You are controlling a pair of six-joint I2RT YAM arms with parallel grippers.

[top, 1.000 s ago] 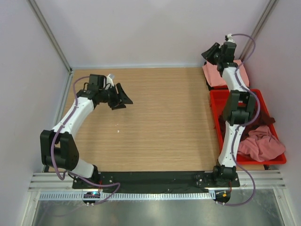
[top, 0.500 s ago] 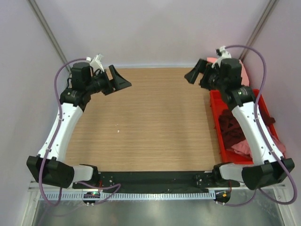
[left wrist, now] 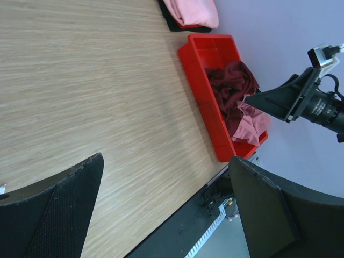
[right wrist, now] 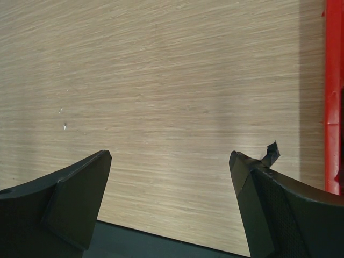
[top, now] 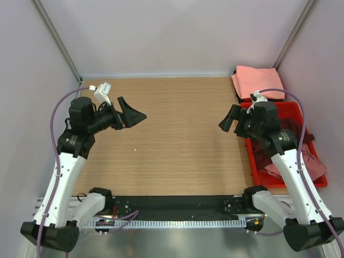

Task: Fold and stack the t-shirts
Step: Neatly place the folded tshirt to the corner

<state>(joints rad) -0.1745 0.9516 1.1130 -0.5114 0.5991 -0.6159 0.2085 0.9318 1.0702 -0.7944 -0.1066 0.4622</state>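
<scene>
A folded salmon-pink t-shirt (top: pixel 257 80) lies at the back right corner, also seen in the left wrist view (left wrist: pixel 193 11). In the red bin (top: pixel 318 184) a dark maroon t-shirt (left wrist: pixel 231 86) is crumpled beside a dusty pink t-shirt (top: pixel 310 164). My left gripper (top: pixel 134 114) hovers open over the left of the table, with nothing between its fingers (left wrist: pixel 165 158). At the bin's left wall my right gripper (top: pixel 229 121) is open and empty over bare wood (right wrist: pixel 170 155).
The red bin (left wrist: pixel 203 105) runs along the table's right edge. Grey walls close in the left, back and right sides. A black base strip (top: pixel 177 204) spans the near edge. A small white speck (top: pixel 135 149) lies on the wood.
The right arm has drawn back from the far end toward the near side. The right gripper left the folded salmon-pink shirt and moved beside the bin. Both jaws opened wider.
</scene>
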